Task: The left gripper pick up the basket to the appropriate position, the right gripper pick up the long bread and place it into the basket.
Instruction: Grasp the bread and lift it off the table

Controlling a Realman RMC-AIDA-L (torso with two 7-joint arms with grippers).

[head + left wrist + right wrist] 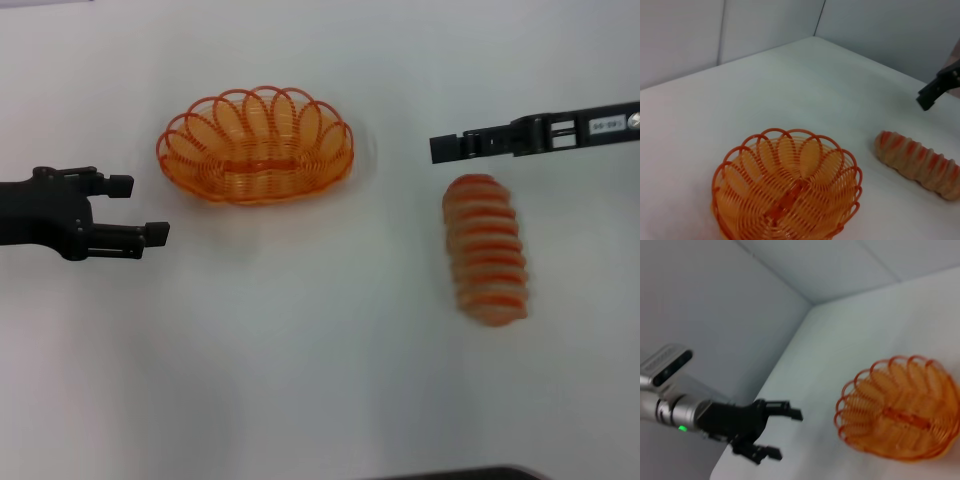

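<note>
Basket (256, 146), one only, sits on the white table (300, 350) at about eleven o'clock from the middle of the head view, with nothing in it. One loaf of bread (486, 249) lies at about three o'clock, well apart from the basket, its long side running toward and away from the robot. Two grippers show. The left gripper (142, 209) hovers at nine o'clock, just beside the basket's end, its jaws spread wide and holding nothing. The right gripper (438, 149) reaches in at two o'clock, just beyond the loaf's far end; I cannot tell how its jaws stand. The right wrist view alone shows the left arm's silver wrist camera (665, 367). Both wrist views show the grey walls (680, 35) behind the table.
</note>
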